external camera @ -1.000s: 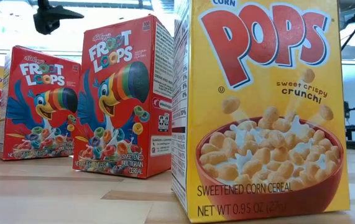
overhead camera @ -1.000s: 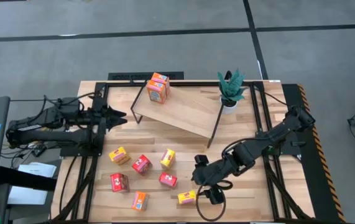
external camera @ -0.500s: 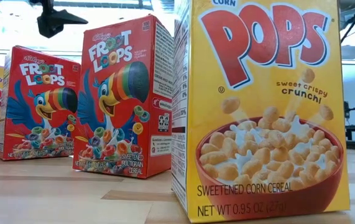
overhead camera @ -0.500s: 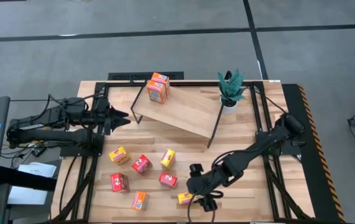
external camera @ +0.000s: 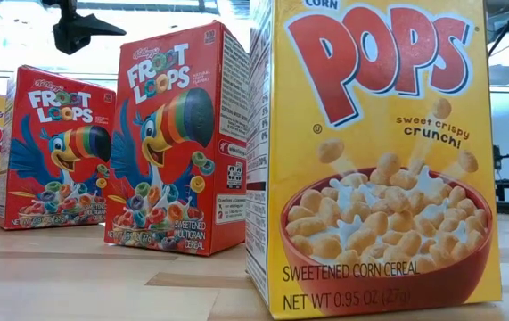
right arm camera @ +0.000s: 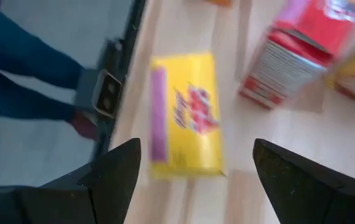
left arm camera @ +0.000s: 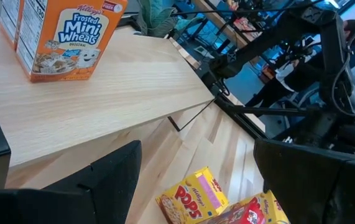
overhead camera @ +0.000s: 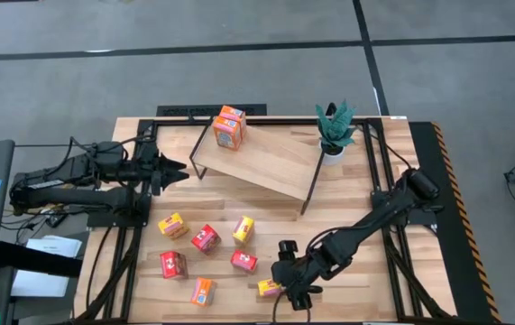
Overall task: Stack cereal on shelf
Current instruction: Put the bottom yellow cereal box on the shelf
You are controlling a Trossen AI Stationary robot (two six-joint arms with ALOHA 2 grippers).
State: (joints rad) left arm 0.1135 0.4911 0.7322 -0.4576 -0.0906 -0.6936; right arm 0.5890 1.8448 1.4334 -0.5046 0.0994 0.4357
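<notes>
— What does your workspace look like?

— You have a plank table (overhead camera: pixel 356 194) on a grey floor, with the shelf (overhead camera: pixel 266 162) standing across its far half and a small potted plant (overhead camera: pixel 334 129) near the shelf's right end. Two orange cereal boxes (overhead camera: pixel 228 126) stand together on the shelf's left end. Seven more boxes are spread over the near part of the table; the low view looks straight at a yellow Corn Pops box (external camera: pixel 374 156) with two red Froot Loops boxes (external camera: pixel 178 138) beside it.

— Where is your right gripper?

— Your right gripper (overhead camera: pixel 286 287) is low over the near edge of the table, just above a yellow box standing upright (right arm camera: pixel 183 112). Its fingers (right arm camera: pixel 112 174) are spread wide, one to each side of the box. They hold nothing, and I cannot tell whether they touch it.

— And your left?

— Your left gripper (overhead camera: pixel 174 169) waits beside the shelf's left end, above the table. Its fingers (left arm camera: pixel 112 180) are also wide apart and empty, pointing toward the shelf board and the orange boxes.
</notes>
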